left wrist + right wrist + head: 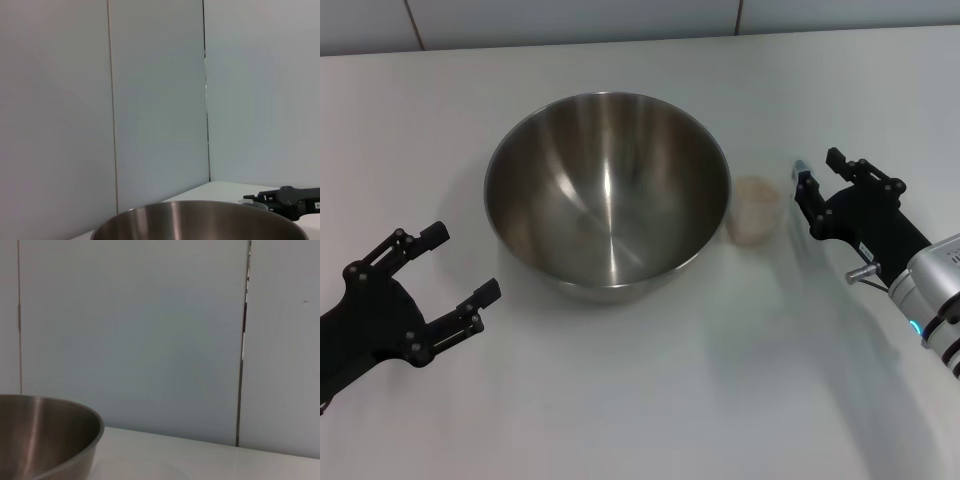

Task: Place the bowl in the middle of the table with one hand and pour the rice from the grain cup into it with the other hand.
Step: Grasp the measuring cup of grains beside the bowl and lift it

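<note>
The steel bowl stands upright near the middle of the white table, with nothing showing inside it. Its rim also shows in the left wrist view and the right wrist view. Just to its right stands the small clear grain cup, upright, holding pale rice. My right gripper is open at the cup's right edge. My left gripper is open at the bowl's lower left, apart from it.
A grey panelled wall runs behind the table's far edge. Bare tabletop lies in front of the bowl and between the two arms.
</note>
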Controlling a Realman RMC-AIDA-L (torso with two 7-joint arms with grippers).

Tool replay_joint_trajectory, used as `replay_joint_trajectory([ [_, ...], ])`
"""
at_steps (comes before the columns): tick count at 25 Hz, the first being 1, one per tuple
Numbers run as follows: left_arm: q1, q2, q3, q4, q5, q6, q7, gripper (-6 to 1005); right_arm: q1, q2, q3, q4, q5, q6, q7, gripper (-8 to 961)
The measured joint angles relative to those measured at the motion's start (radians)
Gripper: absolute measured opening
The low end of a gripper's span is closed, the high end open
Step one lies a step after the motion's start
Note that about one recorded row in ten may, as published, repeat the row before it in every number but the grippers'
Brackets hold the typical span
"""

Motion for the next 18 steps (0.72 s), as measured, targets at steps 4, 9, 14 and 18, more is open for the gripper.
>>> replay_joint_trajectory([
  [4,0.0,0.0,0.0,0.0,0.001,0.0,0.0,841,-0.003,0.0,0.004,0.0,-0.001,-0.002,0.0,427],
  [9,0.001,0.0,-0.001,0.0,0.003,0.0,0.0,841,-0.005,0.0,0.006,0.003,0.0,-0.002,0.0,183],
  [14,0.001,0.0,-0.002,0.0,0.005,-0.001,0.0,841,-0.006,0.0,0.008,0.004,0.003,-0.003,0.0,64],
  [18,0.001,0.0,-0.002,0.0,0.005,-0.001,0.0,841,-0.01,0.0,0.012,0.004,0.006,-0.016,0.0,40],
])
